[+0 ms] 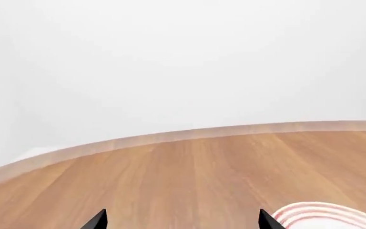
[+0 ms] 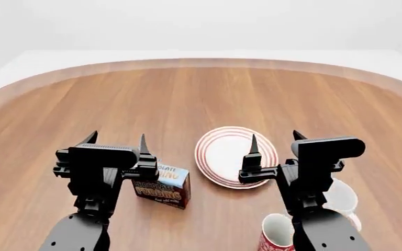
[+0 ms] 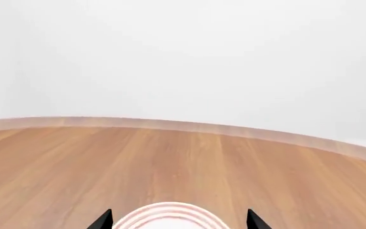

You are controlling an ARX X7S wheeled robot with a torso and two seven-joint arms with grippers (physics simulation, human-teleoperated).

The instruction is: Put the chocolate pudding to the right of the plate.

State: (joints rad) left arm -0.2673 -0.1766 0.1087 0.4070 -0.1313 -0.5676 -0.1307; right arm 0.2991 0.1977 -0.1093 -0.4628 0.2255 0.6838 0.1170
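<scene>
The chocolate pudding (image 2: 163, 186), a small carton with a light blue top and brown sides, lies on the wooden table just left of the plate. The plate (image 2: 227, 156) is round and white with red rings; it also shows in the left wrist view (image 1: 326, 215) and the right wrist view (image 3: 170, 217). My left gripper (image 2: 117, 142) is open and empty, held above the table just left of and over the pudding. My right gripper (image 2: 276, 141) is open and empty above the plate's right side. The pudding is out of both wrist views.
A red patterned mug (image 2: 276, 233) and a plain white mug (image 2: 341, 201) stand near the front right, partly hidden behind my right arm. The round wooden table (image 2: 187, 99) stretches far ahead to its curved rim.
</scene>
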